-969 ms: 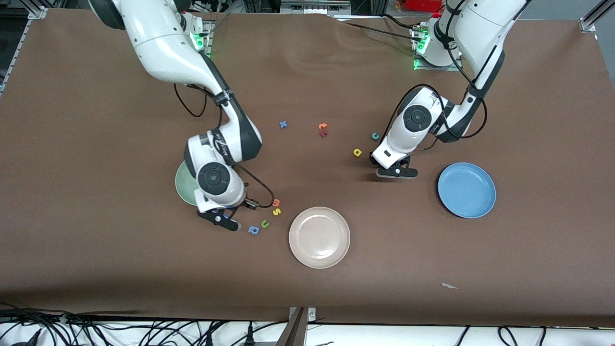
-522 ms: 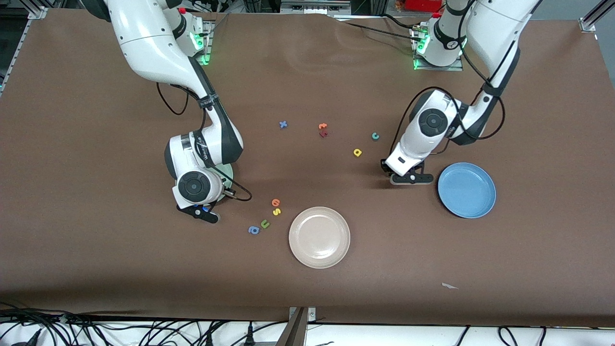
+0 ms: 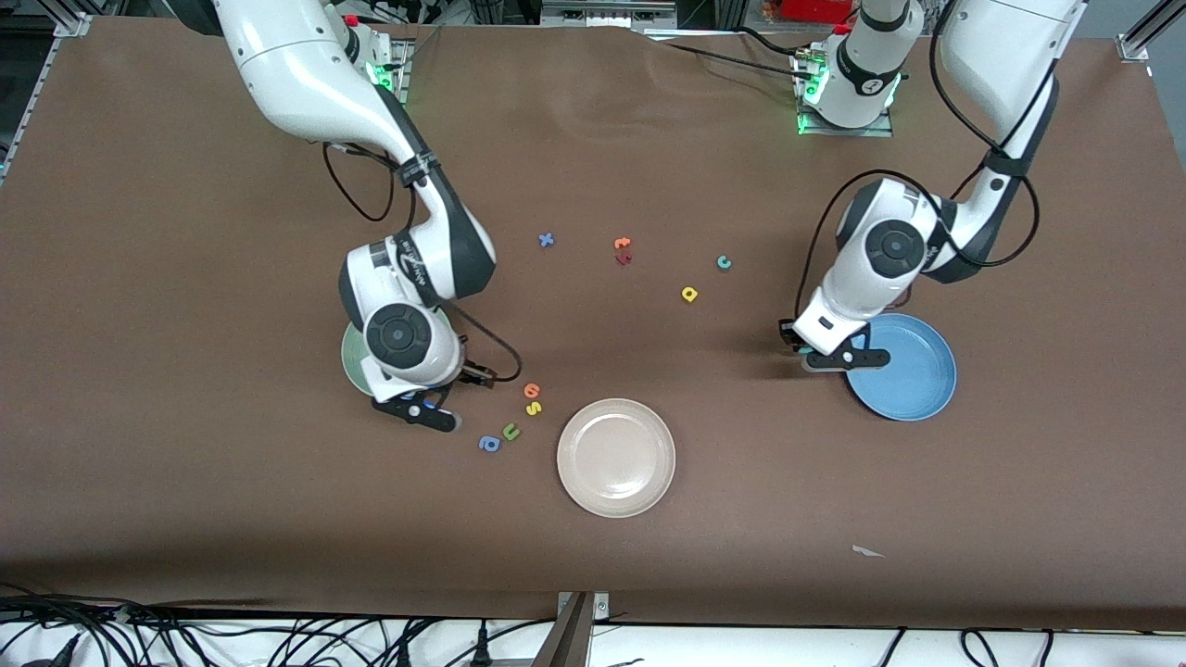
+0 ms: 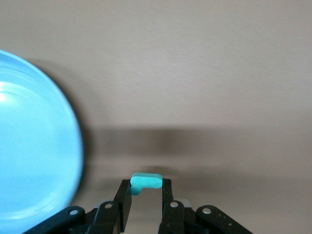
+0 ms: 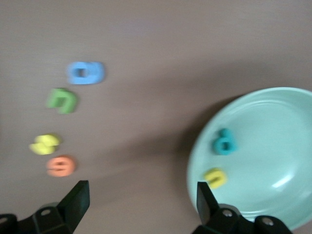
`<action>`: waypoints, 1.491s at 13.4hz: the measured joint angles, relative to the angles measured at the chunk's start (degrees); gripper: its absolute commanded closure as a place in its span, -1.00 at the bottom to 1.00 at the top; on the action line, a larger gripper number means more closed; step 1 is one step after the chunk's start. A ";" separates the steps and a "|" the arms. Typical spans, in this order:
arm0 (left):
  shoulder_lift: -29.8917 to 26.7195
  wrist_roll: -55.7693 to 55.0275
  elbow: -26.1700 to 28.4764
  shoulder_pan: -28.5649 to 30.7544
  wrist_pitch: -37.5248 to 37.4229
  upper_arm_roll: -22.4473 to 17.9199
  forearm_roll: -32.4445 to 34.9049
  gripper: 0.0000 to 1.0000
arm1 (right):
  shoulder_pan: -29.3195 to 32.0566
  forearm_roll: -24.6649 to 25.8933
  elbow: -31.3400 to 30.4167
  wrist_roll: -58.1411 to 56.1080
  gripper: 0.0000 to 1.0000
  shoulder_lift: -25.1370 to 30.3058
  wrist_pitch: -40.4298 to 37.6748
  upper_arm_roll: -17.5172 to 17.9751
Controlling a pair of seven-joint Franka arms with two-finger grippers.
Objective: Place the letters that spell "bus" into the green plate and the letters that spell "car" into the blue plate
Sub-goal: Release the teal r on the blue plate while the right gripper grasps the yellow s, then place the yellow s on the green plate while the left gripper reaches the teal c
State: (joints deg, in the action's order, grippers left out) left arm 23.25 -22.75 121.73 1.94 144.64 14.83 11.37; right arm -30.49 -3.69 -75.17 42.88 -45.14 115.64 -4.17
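My left gripper [image 3: 837, 359] [image 4: 146, 187] is shut on a teal letter r [image 4: 146, 182] and hangs over the table at the rim of the blue plate [image 3: 913, 371] [image 4: 34, 146]. The teal c [image 3: 724, 263] and yellow a [image 3: 688, 295] lie on the table nearer the table's middle. My right gripper [image 3: 422, 409] [image 5: 142, 192] is open and holds nothing, over the table beside the green plate [image 3: 349, 357] [image 5: 273, 151]. In that plate lie a teal b [image 5: 225, 142] and a yellow u [image 5: 215, 177]. The yellow s [image 3: 533, 408] [image 5: 45, 144] lies on the table close by.
An orange round letter [image 3: 532, 390], a green u [image 3: 510, 432] and a blue a [image 3: 489, 444] lie around the yellow s. A cream plate [image 3: 616, 457] sits nearer the camera. A blue x [image 3: 547, 240] and orange and dark red letters [image 3: 623, 251] lie farther back.
My right gripper swung over the green plate and back toward the loose letters, and its jaws opened. My left gripper carried the teal letter up to the blue plate's rim.
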 measured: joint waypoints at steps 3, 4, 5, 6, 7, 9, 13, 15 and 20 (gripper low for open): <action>-0.02 11.09 -1.38 6.70 -1.85 -0.54 0.01 0.48 | -0.28 0.00 1.19 2.14 -0.43 -3.35 9.76 2.63; -0.01 15.16 -2.10 9.02 -2.98 -0.60 0.02 0.17 | -0.33 0.01 1.91 1.97 -0.43 -4.87 12.31 2.89; 0.08 19.19 -2.54 11.29 -3.74 -0.64 0.02 -0.84 | -0.34 0.02 2.70 1.13 -0.40 -6.30 14.12 3.01; 0.44 22.50 -2.70 13.22 -4.00 -0.66 0.02 -1.00 | -0.35 0.05 3.35 -0.69 -0.35 -7.43 15.09 3.04; 1.06 24.67 -2.92 14.61 -4.00 -0.66 0.02 -1.00 | -0.34 0.05 3.78 -3.48 -0.33 -8.22 15.80 3.03; 2.14 25.62 -3.64 15.45 -3.99 -0.61 0.06 -1.00 | -0.34 0.04 4.08 -8.55 -0.33 -9.12 18.37 3.05; 2.32 25.31 -4.39 15.24 -3.99 0.22 0.07 -1.00 | -1.26 0.08 4.10 -12.04 -0.16 -11.06 21.42 3.24; 2.32 23.47 -4.47 14.95 -3.99 0.75 0.07 -1.00 | -1.34 0.10 4.12 -13.89 0.14 -11.48 21.89 3.21; 2.32 20.41 -4.54 13.80 -4.00 1.58 0.07 -1.00 | -1.29 0.10 4.28 -14.67 0.47 -11.48 21.90 3.15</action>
State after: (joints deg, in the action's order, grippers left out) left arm 25.57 -2.34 117.19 15.75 140.64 16.41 11.44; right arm -31.79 -3.59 -70.89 28.20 -56.62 137.53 -1.01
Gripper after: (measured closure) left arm 0.000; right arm 0.621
